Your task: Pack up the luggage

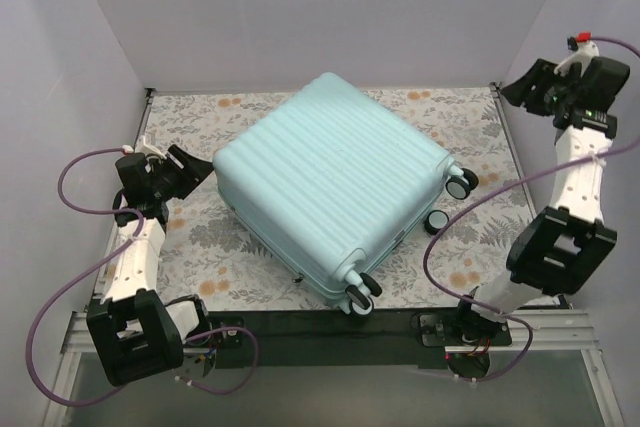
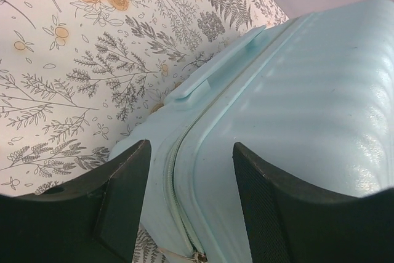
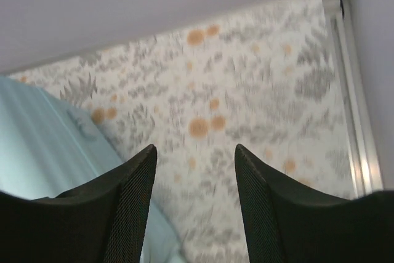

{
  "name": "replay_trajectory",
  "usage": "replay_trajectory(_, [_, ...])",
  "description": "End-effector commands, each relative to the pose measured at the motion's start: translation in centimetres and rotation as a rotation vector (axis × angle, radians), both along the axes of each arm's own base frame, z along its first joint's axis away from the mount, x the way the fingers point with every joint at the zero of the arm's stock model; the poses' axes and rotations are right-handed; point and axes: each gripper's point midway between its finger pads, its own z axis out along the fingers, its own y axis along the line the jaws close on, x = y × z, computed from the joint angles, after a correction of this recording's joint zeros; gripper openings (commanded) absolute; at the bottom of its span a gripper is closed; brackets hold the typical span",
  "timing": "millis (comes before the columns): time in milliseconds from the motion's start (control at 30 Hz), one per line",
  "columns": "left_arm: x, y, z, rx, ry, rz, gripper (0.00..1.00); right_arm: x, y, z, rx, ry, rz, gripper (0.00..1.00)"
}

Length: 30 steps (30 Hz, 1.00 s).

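Two hands are at work here, and neither has hold of anything. The left hand [image 1: 188, 171] sits at the left corner of the suitcase [image 1: 330, 182] with its fingers [image 2: 126, 195] parted about halfway, standing either side of the zip seam [image 2: 172, 183] without clamping it. The right hand [image 1: 527, 85] is raised at the far right by the wall, well apart from the case, its fingers [image 3: 138, 195] likewise spread over bare flowered cloth. The suitcase lies flat and shut in the middle of the table [image 1: 455, 112], turned at an angle, its wheels [image 1: 460, 185] pointing right and toward the near edge. To my eye the risk is at that left corner. The ribbed shell looks smooth and hard, so a pinch on the rim could slide off, and a sideways push there could swing the whole case round, since nothing braces it on the other side. One wheel [image 1: 360, 297] is already close to the near edge of the table, so a shove in that direction might tip a corner over it. The zip pull [image 2: 196, 255] is just at the bottom of the left wrist view, small and easy to miss or to snag. The side handle [image 2: 215, 66] lies just beyond the left hand along the same edge and could catch a finger. Purple cables [image 1: 75, 172] loop loosely beside both arms and might drag across the case if an arm reaches over it.
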Motion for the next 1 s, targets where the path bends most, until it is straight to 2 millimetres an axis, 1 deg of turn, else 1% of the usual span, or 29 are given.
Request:
replay_trajectory(0, [0.7,0.1,1.4,-0.001,-0.055,0.011,0.55,-9.1,3.0,-8.9,0.136,0.347,-0.027,0.59])
replay_trajectory(33, [0.9,0.2,1.6,0.003,-0.058,0.017,0.55,-11.2,2.7,-8.2,0.141,0.341,-0.068,0.59])
replay_trajectory(67, [1.0,0.6,1.5,0.009,-0.054,0.039,0.55,-13.5,2.9,-10.0,0.169,0.42,-0.1,0.58])
replay_trajectory(100, [1.1,0.8,1.4,0.011,-0.048,0.049,0.56,-15.1,3.2,-11.0,0.194,0.465,-0.117,0.54])
replay_trajectory(133, [1.2,0.9,1.4,0.008,-0.043,0.06,0.56,-17.3,3.9,-12.8,0.224,0.525,-0.132,0.53])
replay_trajectory(167, [1.3,0.8,1.3,0.004,-0.038,0.058,0.56,-18.9,4.9,-13.9,0.251,0.573,-0.113,0.51])
replay_trajectory(200, [1.3,0.9,1.0,0.0,-0.029,0.057,0.56,-19.9,5.6,-14.7,0.265,0.596,-0.101,0.46])
replay_trajectory(233, [1.3,0.8,1.0,-0.002,-0.027,0.053,0.56,-21.7,6.5,-16.6,0.292,0.646,-0.096,0.44])
replay_trajectory(333, [1.3,0.7,1.5,0.003,-0.03,0.042,0.56,-24.0,8.5,-18.8,0.357,0.715,-0.049,0.36])
replay_trajectory(367, [1.3,0.7,1.8,0.015,-0.04,0.034,0.56,-25.4,9.6,-20.2,0.41,0.765,-0.021,0.34])
replay_trajectory(433, [1.1,0.6,2.0,0.025,-0.043,0.021,0.56,-26.7,11.3,-21.2,0.49,0.809,0.029,0.31])
replay_trajectory(467, [1.1,0.6,2.1,0.033,-0.042,0.016,0.56,-27.7,12.5,-22.0,0.552,0.835,0.066,0.31])
replay_trajectory(533, [0.9,0.7,1.9,0.044,-0.032,0.015,0.56,-28.1,13.6,-22.7,0.59,0.864,0.09,0.31])
replay_trajectory(567, [0.9,0.7,1.8,0.048,-0.03,0.015,0.56,-27.7,14.0,-22.8,0.6,0.845,0.112,0.31])
replay_trajectory(633, [0.9,0.9,1.4,0.054,-0.019,0.023,0.56,-28.1,15.4,-23.7,0.615,0.91,0.142,0.32])
replay_trajectory(700, [0.9,1.0,1.0,0.048,-0.004,0.032,0.56,-27.4,16.1,-24.2,0.592,0.906,0.163,0.32])
replay_trajectory(733, [1.0,1.1,0.9,0.045,0.003,0.043,0.56,-27.2,16.9,-24.6,0.597,0.942,0.163,0.32])
replay_trajectory(767, [1.1,1.2,0.9,0.044,0.006,0.048,0.56,-26.1,16.8,-24.8,0.576,0.911,0.163,0.32])
replay_trajectory(833, [1.3,1.4,0.9,0.044,0.01,0.058,0.56,-24.6,16.9,-25.4,0.59,0.927,0.152,0.33])
replay_trajectory(900, [1.5,1.6,0.9,0.053,0.013,0.062,0.56,-22.4,16.2,-26.1,0.571,0.91,0.108,0.33])
replay_trajectory(967, [1.7,1.5,1.6,0.081,-0.008,0.029,0.56,-18.2,14.5,-26.7,0.535,0.858,0.047,0.32])
